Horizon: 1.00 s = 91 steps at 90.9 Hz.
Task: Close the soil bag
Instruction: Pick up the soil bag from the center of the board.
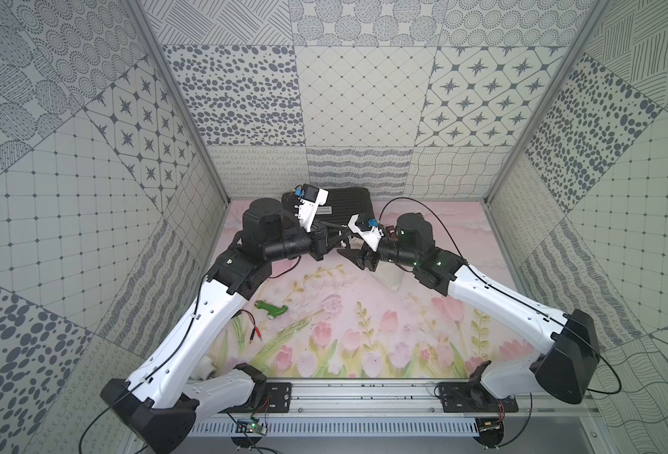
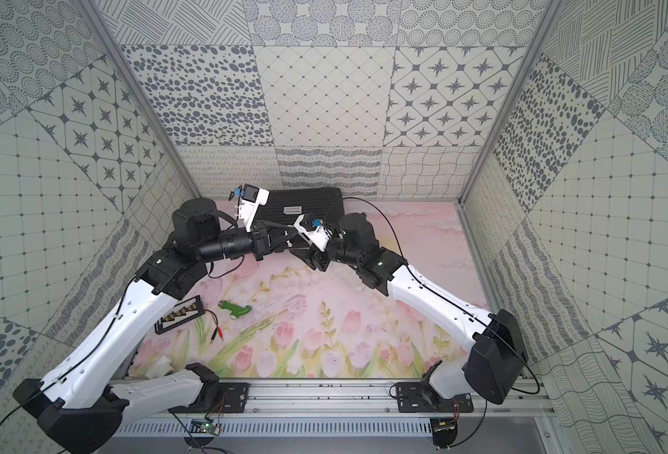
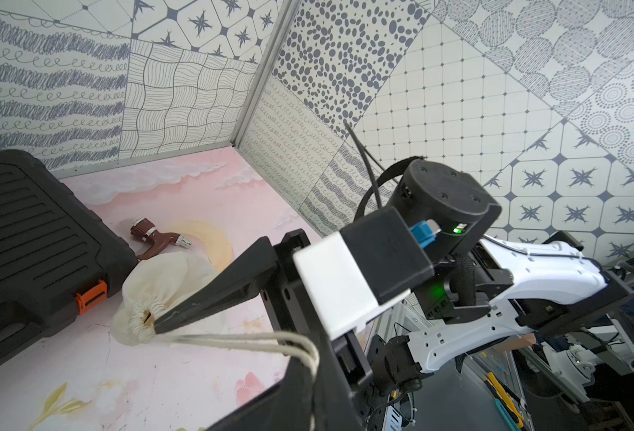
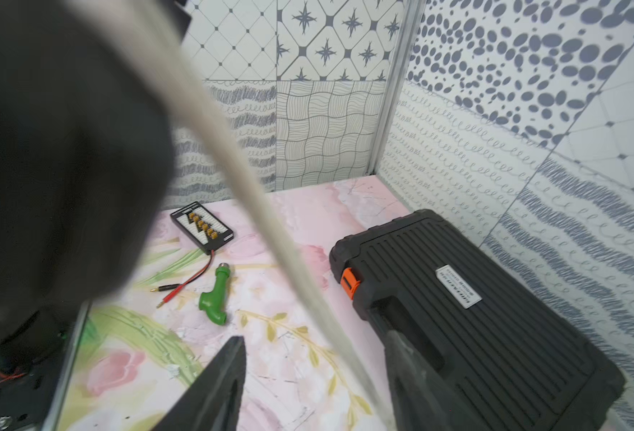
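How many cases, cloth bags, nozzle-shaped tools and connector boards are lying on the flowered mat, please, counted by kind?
Black case: 1
Cloth soil bag: 1
Nozzle-shaped tools: 2 (green tool, brown tool)
Connector board: 1
Total: 5

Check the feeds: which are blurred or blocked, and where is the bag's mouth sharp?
Right wrist view: a dark out-of-focus mass fills much of the frame and the thin pale cord smears across it, while the black ribbed plastic case is sharp. Left wrist view: in focus, with the cream-white cloth pouch and its gathered mouth crisp. Both top views: evenly lit and sharp.
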Motion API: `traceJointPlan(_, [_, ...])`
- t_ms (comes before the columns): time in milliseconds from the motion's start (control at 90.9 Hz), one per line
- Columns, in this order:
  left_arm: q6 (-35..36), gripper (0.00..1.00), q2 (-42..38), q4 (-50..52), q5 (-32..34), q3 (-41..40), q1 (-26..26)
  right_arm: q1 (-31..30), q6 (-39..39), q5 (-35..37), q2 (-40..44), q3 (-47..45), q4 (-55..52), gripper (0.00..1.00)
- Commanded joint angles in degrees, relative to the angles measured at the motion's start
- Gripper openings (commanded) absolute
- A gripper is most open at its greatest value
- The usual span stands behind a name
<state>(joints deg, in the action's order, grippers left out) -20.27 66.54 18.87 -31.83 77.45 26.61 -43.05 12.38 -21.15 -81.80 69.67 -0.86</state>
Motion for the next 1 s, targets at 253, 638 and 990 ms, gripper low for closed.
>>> traceJointPlan(253, [5.6,0.00,-3.4,-3.6,-0.3,-2.9,1.7,4.1,-5.0,0.7,4.7,-1.5,4.3,0.00])
traceJointPlan(638, [15.5,0.58,-2.6,-12.3,6.7,-13.3,1.8,20.3,-14.5,-9.8,23.2,-12.5,2.4,0.00])
traceJointPlan(990, [23.3,0.75,22.8,-18.4,4.2,-4.4,7.4,22.3,-17.9,-10.0,35.1,-24.7,3.0,0.00])
